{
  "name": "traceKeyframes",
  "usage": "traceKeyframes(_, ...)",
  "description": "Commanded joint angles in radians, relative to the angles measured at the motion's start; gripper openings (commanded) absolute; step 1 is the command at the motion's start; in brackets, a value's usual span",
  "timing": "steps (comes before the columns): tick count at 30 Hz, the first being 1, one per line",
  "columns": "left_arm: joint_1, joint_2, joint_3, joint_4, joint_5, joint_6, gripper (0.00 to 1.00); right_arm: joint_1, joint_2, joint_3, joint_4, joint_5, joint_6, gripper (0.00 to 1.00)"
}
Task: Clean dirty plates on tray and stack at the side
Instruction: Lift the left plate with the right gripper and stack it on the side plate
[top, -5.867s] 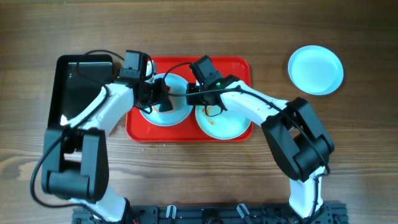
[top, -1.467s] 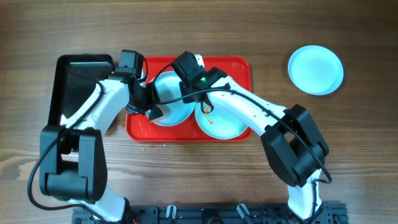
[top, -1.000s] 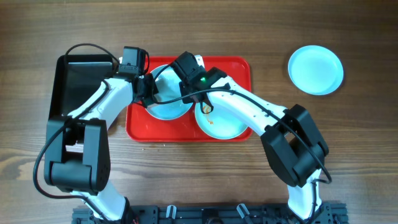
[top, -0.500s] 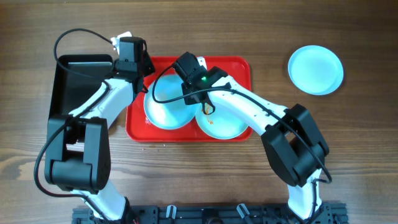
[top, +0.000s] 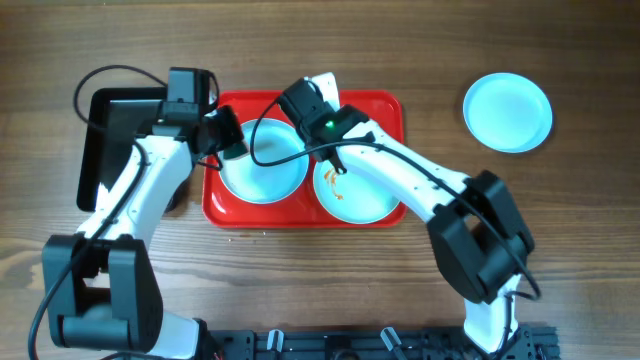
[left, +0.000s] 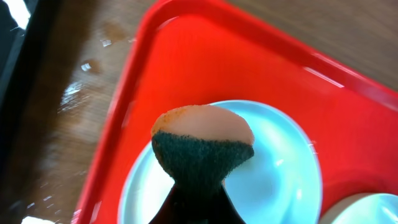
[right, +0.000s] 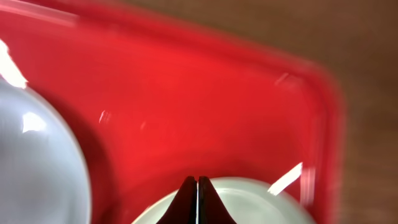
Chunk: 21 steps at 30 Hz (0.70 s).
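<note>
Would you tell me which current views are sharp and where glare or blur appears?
Overhead: sharp, evenly lit. Left wrist: sponge crisp, glare streaks along the rim of the red tray. Right wrist: blur throughout, white glare on the lower plate.

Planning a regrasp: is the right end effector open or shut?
Shut. The right end effector has its fingers touching, no gap, nothing visible between them, above the tray.

The tray (top: 390, 112) is red, the plates (top: 507, 112) pale blue, one bearing orange-brown smears (top: 338, 192), the sponge (left: 202, 140) orange over dark green.
</note>
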<state>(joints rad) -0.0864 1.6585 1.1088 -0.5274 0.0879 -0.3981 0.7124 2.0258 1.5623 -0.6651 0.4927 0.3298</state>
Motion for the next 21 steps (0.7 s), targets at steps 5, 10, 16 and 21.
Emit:
traceKeyframes(5,0.068,-0.009,0.002,-0.069,-0.01,0.009,0.04,-0.053,-0.106,0.124,0.042,-0.323,-0.21,0.15)
traceKeyframes(10,0.067,-0.009,0.002,-0.08,-0.005,0.009,0.04,-0.159,0.055,0.124,0.025,-0.776,-0.17,0.36)
traceKeyframes(16,0.067,-0.009,0.002,-0.079,0.012,0.009,0.04,-0.166,0.179,0.124,0.021,-0.943,-0.173,0.47)
traceKeyframes(21,0.067,-0.009,0.002,-0.079,0.012,0.009,0.04,-0.156,0.248,0.124,0.017,-0.942,-0.172,0.47)
